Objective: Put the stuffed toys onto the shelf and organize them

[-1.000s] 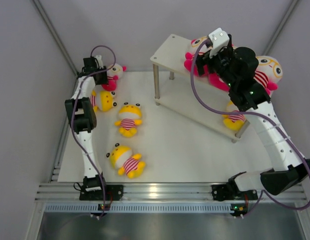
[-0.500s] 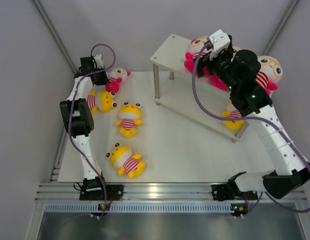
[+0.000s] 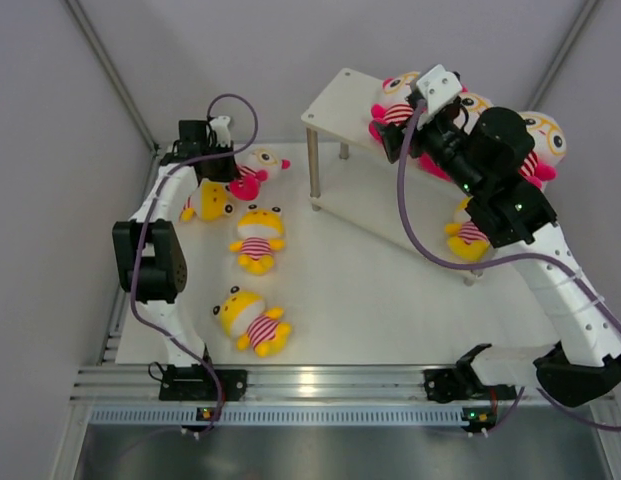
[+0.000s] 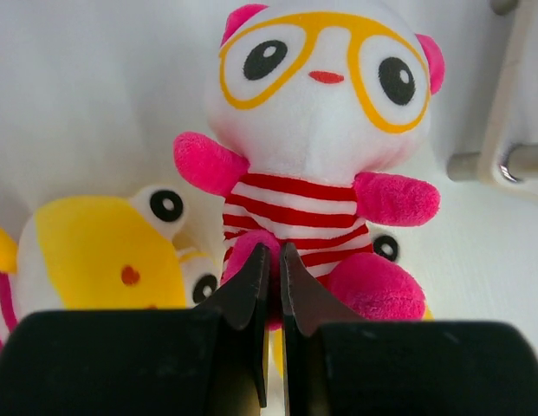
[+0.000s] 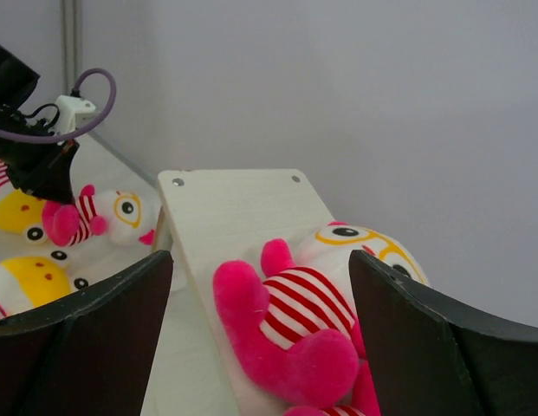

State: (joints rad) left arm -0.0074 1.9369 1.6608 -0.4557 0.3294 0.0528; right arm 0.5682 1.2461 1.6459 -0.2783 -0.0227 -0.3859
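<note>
Our left arm (image 3: 150,255) stretches far back, left gripper (image 4: 270,253) pinched together (barely a sliver between the fingers); our right gripper (image 5: 260,347) is raised, spread wide.

The shelf's (image 3: 335,100) top board is bare at its left end; pink dolls (image 3: 395,105) and the right arm (image 3: 495,165) crowd the rest. Lower tier looks open left of a yellow doll (image 3: 468,238), though partly hidden

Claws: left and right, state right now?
Left claw: closed on the pink doll's leg.
Right claw: open, holding nothing, by the shelf's top board.
</note>
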